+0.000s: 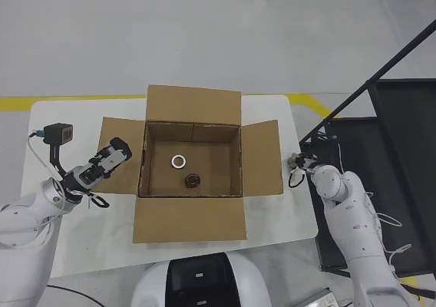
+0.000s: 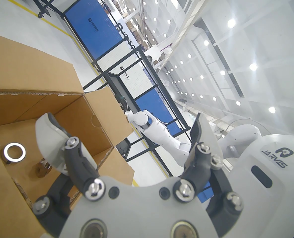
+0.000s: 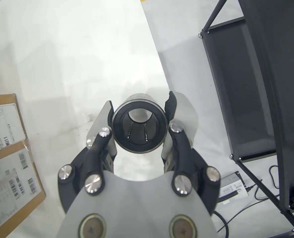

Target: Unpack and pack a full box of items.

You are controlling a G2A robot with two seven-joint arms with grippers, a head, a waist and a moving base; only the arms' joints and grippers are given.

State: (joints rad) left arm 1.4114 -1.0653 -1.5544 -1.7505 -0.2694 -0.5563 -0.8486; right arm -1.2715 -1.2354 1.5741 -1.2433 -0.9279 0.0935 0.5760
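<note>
One silver ring (image 1: 179, 161), one dark flange (image 1: 192, 181) in box (image 1: 195, 103); right hand (image 3: 140, 103) clamps one cylinder (image 3: 140, 131); left hand (image 2: 122, 120) apart.

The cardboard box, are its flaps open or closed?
Open. The cardboard box has all four flaps spread outward; a metal ring and a dark part show on its floor.

The box (image 1: 193, 132) is left open above, flaps (image 1: 262, 157) folded outward; its floor is broken by a ring (image 1: 179, 161) and a dark part (image 1: 192, 181). The table (image 1: 298, 219) is bounded on the right by a black rack (image 1: 410, 138)
</note>
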